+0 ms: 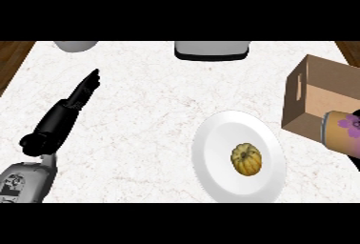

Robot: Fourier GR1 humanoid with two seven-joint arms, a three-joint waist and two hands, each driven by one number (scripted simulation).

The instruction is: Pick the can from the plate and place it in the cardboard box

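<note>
The can [340, 131], tan with a purple flower on its label, hangs at the view's right edge, off the plate and in front of the cardboard box's lower right corner. My right hand [355, 117] is mostly out of frame; its black fingers show curled around the can. The open-topped cardboard box [320, 90] stands at the right with a handle slot in its left wall. The white plate [224, 143] lies at centre right and bears a small yellow pumpkin [247, 159]. My left hand [83, 93] rests open at the left, fingers straight and pointing away.
A grey appliance [212, 50] stands at the counter's back edge in the middle. A pale round vessel [76, 45] sits at the back left. Dark wood shows beyond the counter's left and right back corners.
</note>
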